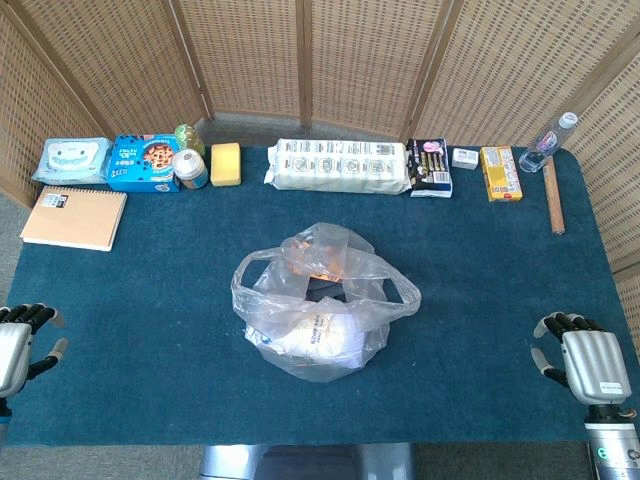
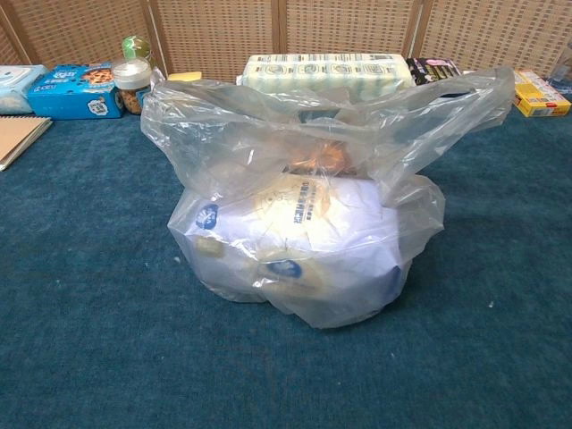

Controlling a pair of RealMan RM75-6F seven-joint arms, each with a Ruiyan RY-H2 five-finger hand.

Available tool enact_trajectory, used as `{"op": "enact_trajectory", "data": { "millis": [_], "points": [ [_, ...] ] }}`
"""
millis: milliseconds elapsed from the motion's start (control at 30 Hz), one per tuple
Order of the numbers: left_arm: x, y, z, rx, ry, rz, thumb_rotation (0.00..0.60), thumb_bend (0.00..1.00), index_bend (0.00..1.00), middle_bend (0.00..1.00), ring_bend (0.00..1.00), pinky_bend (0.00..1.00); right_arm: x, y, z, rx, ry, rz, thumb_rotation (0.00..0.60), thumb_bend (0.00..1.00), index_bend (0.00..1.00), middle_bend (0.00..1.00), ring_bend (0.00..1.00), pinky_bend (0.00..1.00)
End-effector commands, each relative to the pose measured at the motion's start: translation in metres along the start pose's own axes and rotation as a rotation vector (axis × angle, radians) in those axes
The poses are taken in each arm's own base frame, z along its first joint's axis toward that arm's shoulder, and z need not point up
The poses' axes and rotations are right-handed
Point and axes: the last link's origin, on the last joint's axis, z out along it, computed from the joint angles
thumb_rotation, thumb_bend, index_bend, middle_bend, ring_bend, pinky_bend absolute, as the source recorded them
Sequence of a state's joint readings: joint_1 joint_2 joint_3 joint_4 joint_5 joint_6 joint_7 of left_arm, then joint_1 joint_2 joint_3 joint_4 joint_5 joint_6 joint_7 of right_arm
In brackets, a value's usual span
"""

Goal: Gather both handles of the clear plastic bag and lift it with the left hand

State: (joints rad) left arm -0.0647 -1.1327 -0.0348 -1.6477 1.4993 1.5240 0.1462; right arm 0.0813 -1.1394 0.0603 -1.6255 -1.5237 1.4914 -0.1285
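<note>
Left hand (image 1: pixel 18 345) sits at the near left edge of the tabletop (image 1: pixel 150 300), down at eight o'clock in the head view, fingers spread and curved, nothing in it. It is cut off by the frame edge, so part of the palm is lost. Right hand (image 1: pixel 583 362) mirrors it at four o'clock, back of the hand up, fingers apart, empty too. Both are well apart from the clear plastic bag (image 1: pixel 320 300), which stands at the centre of the blue cloth with its two handles (image 1: pixel 395 290) flopped open to either side.

Only the head view shows the hands; the chest view shows neither. What the chest view gives instead is the bag close up: a white packet with blue print (image 2: pixel 295 241) fills the bottom, and something orange-brown (image 2: pixel 326 156) rides above it, possibly a snack, the crumpled film blurs it.

Along the far edge at twelve o'clock lies a long white pack (image 1: pixel 338 165). Toward ten o'clock: a yellow sponge (image 1: pixel 226 163), a jar (image 1: pixel 189 168), a blue biscuit box (image 1: pixel 143 163), a wipes pack (image 1: pixel 72 158) and a tan notebook (image 1: pixel 74 217). Toward two o'clock: a yellow box (image 1: pixel 500 172), a water bottle (image 1: pixel 549 142) and a wooden stick (image 1: pixel 553 195).
</note>
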Motion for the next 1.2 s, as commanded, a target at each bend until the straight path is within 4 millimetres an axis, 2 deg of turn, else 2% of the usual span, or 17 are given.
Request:
{"op": "enact_trajectory", "data": {
  "millis": [33, 333, 767, 900, 967, 1033, 1133, 1200],
  "points": [
    [0.001, 0.0, -0.001, 0.0, 0.001, 0.0, 0.6, 0.29, 0.49, 0.47, 0.39, 0.35, 0.0, 0.0, 0.001, 0.004, 0.0, 0.0, 0.6, 0.31, 0.5, 0.47, 0.42, 0.45],
    [0.008, -0.005, -0.003, 0.003, 0.014, 0.004, 0.6, 0.29, 0.49, 0.47, 0.39, 0.35, -0.003, -0.008, 0.004, 0.021, 0.004, 0.015, 0.6, 0.31, 0.5, 0.47, 0.42, 0.45],
    [0.002, -0.002, 0.008, -0.026, -0.03, -0.02, 0.6, 0.28, 0.49, 0.47, 0.39, 0.35, 0.0, -0.011, 0.004, 0.021, 0.005, 0.001, 0.6, 0.31, 0.5, 0.47, 0.42, 0.45],
    [0.004, 0.007, 0.021, -0.068, -0.088, -0.061, 0.598, 0.22, 0.41, 0.44, 0.36, 0.34, 0.001, -0.011, 0.001, 0.018, 0.01, 0.002, 0.6, 0.31, 0.5, 0.47, 0.42, 0.45],
    [0.006, 0.014, 0.028, -0.092, -0.135, -0.092, 0.544, 0.18, 0.36, 0.41, 0.34, 0.33, 0.002, -0.012, 0.0, 0.018, 0.014, 0.002, 0.6, 0.31, 0.5, 0.47, 0.42, 0.45],
    [0.008, 0.024, 0.036, -0.13, -0.19, -0.124, 0.389, 0.15, 0.32, 0.38, 0.31, 0.32, 0.004, -0.012, -0.001, 0.018, 0.018, 0.003, 0.6, 0.31, 0.5, 0.47, 0.42, 0.45],
    [0.011, 0.034, 0.046, -0.168, -0.233, -0.151, 0.088, 0.12, 0.29, 0.36, 0.29, 0.31, 0.005, -0.011, -0.003, 0.016, 0.023, 0.004, 0.6, 0.31, 0.5, 0.47, 0.42, 0.45],
    [0.011, 0.042, 0.054, -0.198, -0.255, -0.164, 0.012, 0.11, 0.29, 0.35, 0.28, 0.3, 0.005, -0.008, -0.01, 0.009, 0.022, 0.002, 0.6, 0.31, 0.5, 0.47, 0.42, 0.45]
  ]
}}
